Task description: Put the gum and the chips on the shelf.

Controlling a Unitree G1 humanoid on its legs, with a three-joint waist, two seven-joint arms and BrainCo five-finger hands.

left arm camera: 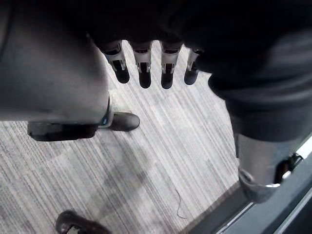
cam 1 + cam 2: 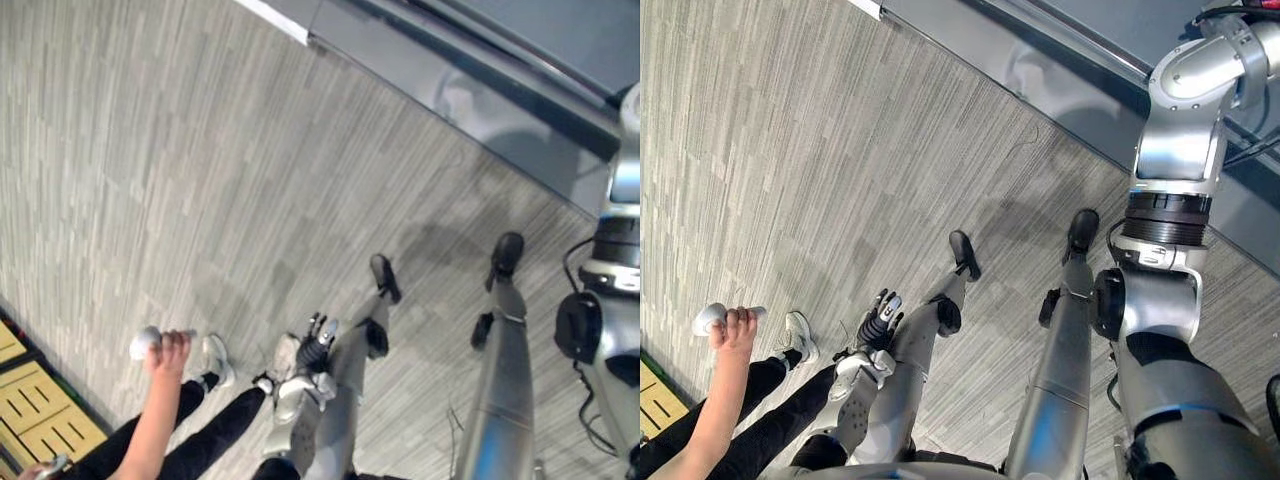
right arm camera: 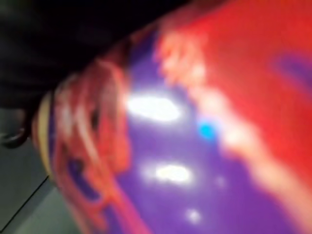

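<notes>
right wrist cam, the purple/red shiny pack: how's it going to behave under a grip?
The purple and red pack shows bright glare spots, so its skin is probably smooth and slippery. Its surface curves rather than lying flat, hinting at a puffed, light pack that may dent under a hard squeeze.

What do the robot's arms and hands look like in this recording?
The left hand has silver fingers with dark tips in a row and a dark cover over its back and wrist. The right arm is made of bulky, rounded silver-grey segments joined by a black ribbed ring.
</notes>
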